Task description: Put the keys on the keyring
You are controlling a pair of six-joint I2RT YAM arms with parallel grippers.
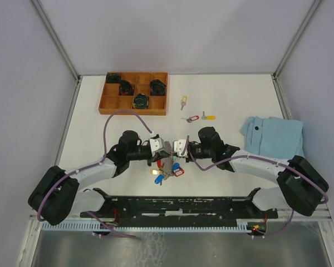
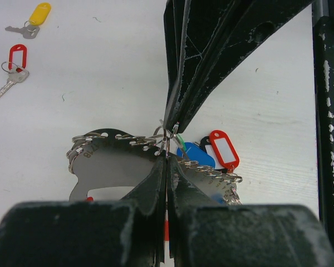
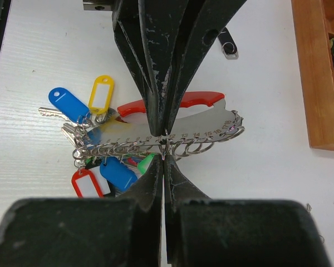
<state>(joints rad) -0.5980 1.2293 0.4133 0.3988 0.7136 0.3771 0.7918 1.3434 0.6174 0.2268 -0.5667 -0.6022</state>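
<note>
The keyring (image 1: 166,169), a grey metal plate (image 3: 206,125) with a red curved strap (image 3: 195,100), a row of small rings and blue, yellow, red and green tags, lies at the table's near centre. My left gripper (image 2: 167,153) and right gripper (image 3: 164,151) meet tip to tip over its ringed edge. Both are shut, each pinching a small ring there. Three loose keys lie farther back: one with a yellow tag (image 1: 183,101), one with a red tag (image 1: 190,118) (image 2: 15,61), another with a yellow tag (image 1: 210,117) (image 2: 36,16).
A wooden compartment tray (image 1: 114,103) holding dark round items sits at the back left. A folded blue cloth (image 1: 273,136) lies at the right. A small black object (image 3: 227,44) rests beyond the keyring. A black rail (image 1: 178,206) runs along the near edge.
</note>
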